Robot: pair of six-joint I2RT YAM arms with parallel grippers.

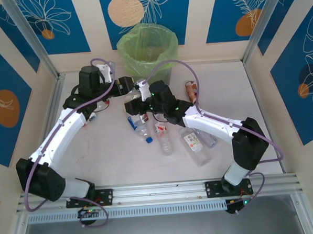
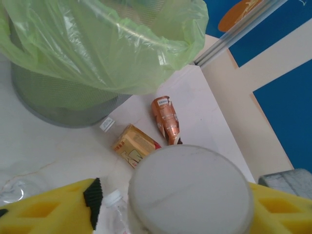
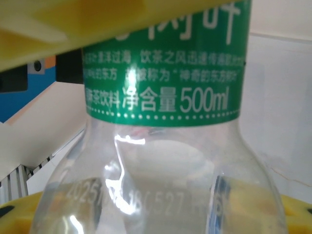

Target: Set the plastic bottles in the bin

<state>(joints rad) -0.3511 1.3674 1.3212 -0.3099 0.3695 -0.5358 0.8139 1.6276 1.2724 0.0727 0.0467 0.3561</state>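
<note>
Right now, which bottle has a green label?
The clear bottle in the right end effector: its label is green with white writing. The bottles lying on the table show white and red ones.

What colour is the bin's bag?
The bag is translucent yellow-green; left wrist view shows it best.

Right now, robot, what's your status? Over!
Right hand gripping green-label bottle. Left hand open around its base. Bin just beyond. More bottles on table.
</note>
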